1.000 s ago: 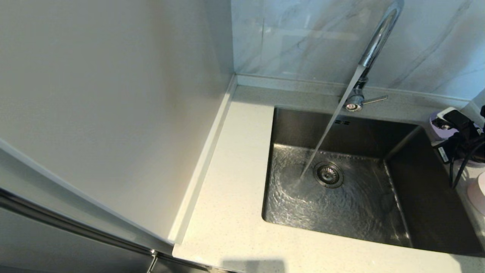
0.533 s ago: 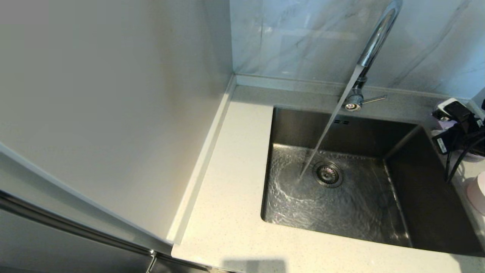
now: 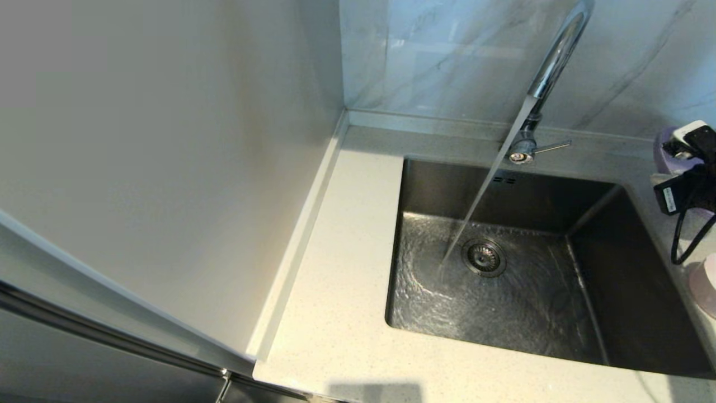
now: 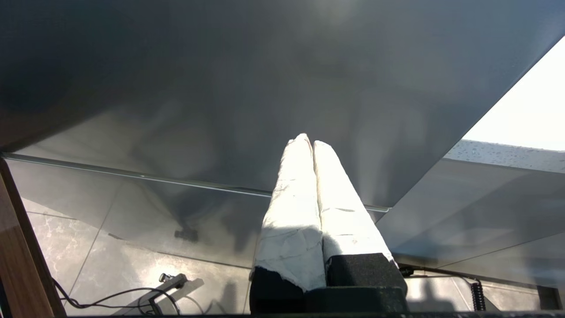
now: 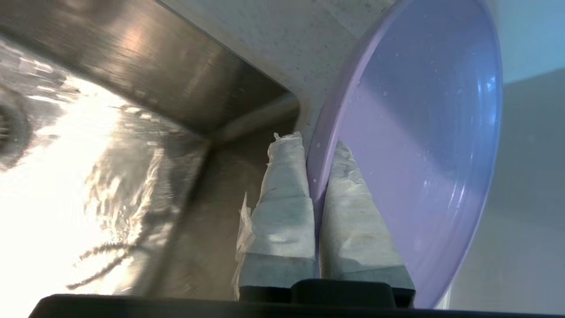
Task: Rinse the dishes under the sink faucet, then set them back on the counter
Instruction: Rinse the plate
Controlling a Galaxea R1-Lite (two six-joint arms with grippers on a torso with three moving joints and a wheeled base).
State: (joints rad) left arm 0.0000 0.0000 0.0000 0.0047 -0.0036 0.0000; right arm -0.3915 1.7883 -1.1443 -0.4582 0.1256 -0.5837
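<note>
Water runs from the chrome faucet into the steel sink, landing beside the drain. At the far right, over the counter beside the sink's back right corner, my right gripper is shut on the rim of the lilac plate. In the right wrist view the wet plate stands on edge, and the right gripper pinches its rim with one finger on each face. The pink bowl sits on the right counter at the picture's edge. My left gripper is shut and empty, parked low.
A pale wall panel rises along the left counter. Marble-veined tiles back the sink. The faucet lever points right. Black cables hang from my right wrist above the sink's right rim.
My right gripper has lifted the lilac plate a little, still beside the sink's back right corner. Water keeps running.
</note>
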